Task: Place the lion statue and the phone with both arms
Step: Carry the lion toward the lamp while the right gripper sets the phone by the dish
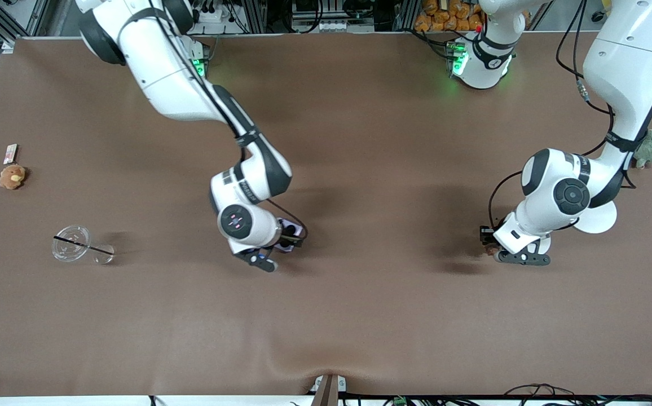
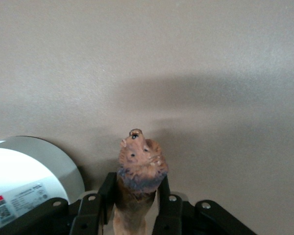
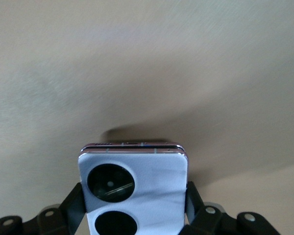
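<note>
Pale-lavender and glassy, the phone [image 3: 133,188] sits clamped by its side edges in our right hand [image 1: 281,243], low over the middle of the brown surface [image 1: 360,316]; we judge it stiff, slick and scratch-prone, so an edge hold suits it. Our left hand [image 1: 499,248], low over the surface toward the left arm's end, is closed on the body of the lion statue [image 2: 137,181], head end poking out; it looks light, rigid, with a thin tail best avoided. We can read no branding on either.
</note>
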